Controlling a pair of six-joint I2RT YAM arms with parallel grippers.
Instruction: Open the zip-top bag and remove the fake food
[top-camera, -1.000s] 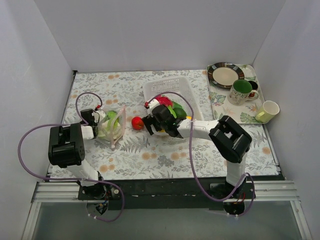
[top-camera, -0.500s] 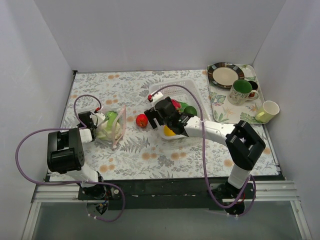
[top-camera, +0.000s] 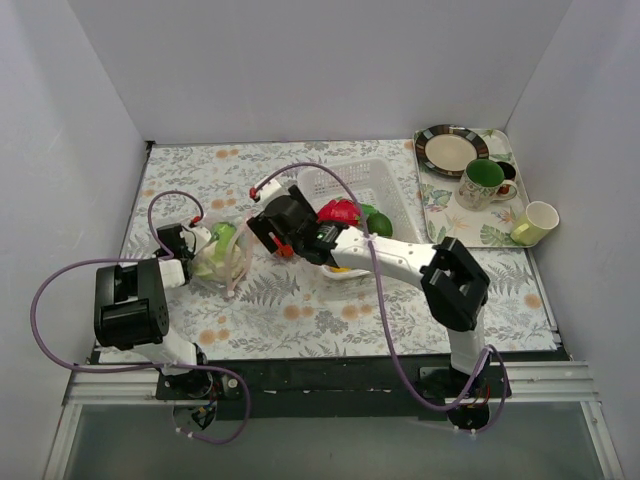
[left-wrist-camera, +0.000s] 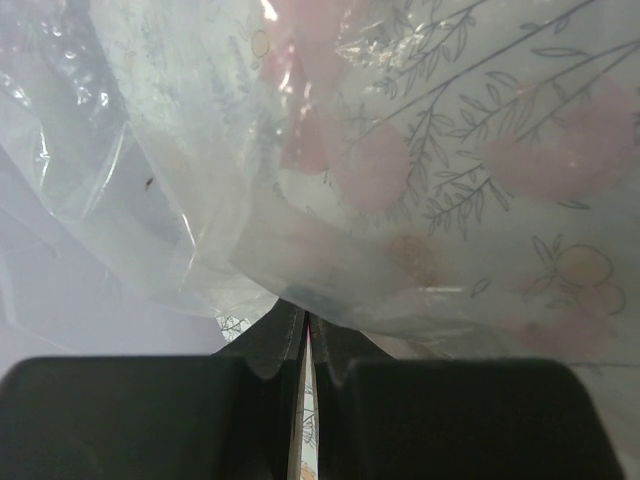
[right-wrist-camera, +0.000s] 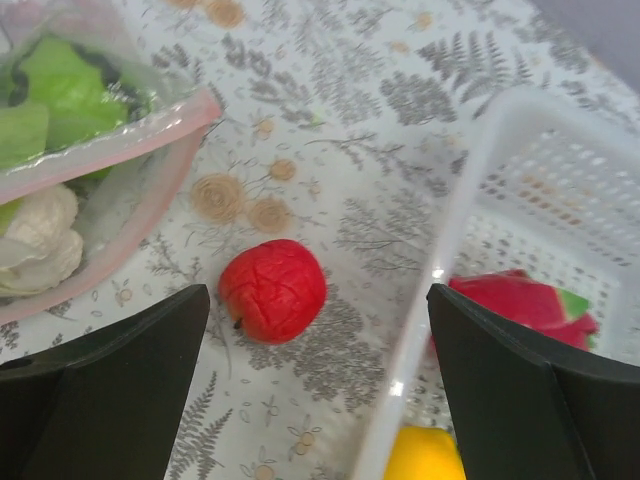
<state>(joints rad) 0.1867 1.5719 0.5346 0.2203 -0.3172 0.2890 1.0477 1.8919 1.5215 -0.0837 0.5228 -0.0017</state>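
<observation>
Crinkly clear bag (top-camera: 225, 258), pink zip strip, on the cloth (top-camera: 300, 310) at 9 o'clock, leafy green toy (right-wrist-camera: 60, 92) and knobbly white toy (right-wrist-camera: 40, 238) inside; left gripper (left-wrist-camera: 305, 325) pinched on its plastic. Wrinkly red fruit (right-wrist-camera: 273, 290) at its 3 o'clock, right gripper (right-wrist-camera: 315, 300) spread wide above it. Perforated white basket (right-wrist-camera: 560, 180) holds a pink piece (right-wrist-camera: 525, 305) and a yellow piece (right-wrist-camera: 425, 455).

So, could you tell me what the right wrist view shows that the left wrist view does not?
Only the right wrist: a red toy fruit loose on the tablecloth, the white basket holding a pink piece and a yellow piece, green food inside the zip-top bag. Only the left wrist: the left gripper pinched shut on the film. Both: the bag and the floral cloth.
</observation>
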